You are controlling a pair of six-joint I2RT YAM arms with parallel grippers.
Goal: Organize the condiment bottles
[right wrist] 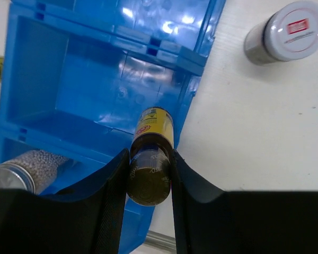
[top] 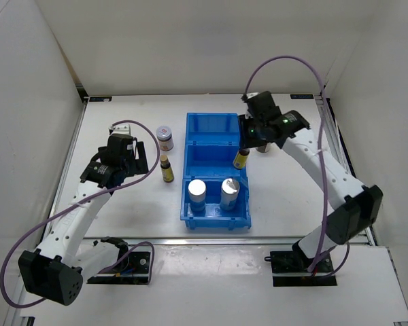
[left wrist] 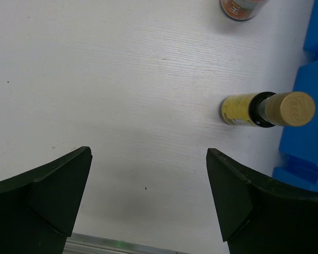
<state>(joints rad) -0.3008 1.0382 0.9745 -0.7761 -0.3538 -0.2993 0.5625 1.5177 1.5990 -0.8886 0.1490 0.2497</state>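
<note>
Right claw (right wrist: 150, 159): clamped on slim yellow-labelled bottle (right wrist: 155, 123), which hangs below the fingers over blue bin (right wrist: 95, 114) wall.
Left claw (left wrist: 148, 153): spread wide, empty; second slim bottle (left wrist: 254, 108) ahead-right, apart.

We see a blue bin (top: 214, 129), silver tops on a white-blue bottle (top: 197, 193) and its twin (top: 230, 192), yellow labels on the tan-capped bottle (left wrist: 265, 109) and the dark bottle (right wrist: 153, 132), red on the grey-lidded jar (right wrist: 286, 33).

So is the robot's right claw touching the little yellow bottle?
Touching. The right wrist view shows the right gripper closed on the yellow bottle, both fingers pressed against its cap end with no gap.
</note>
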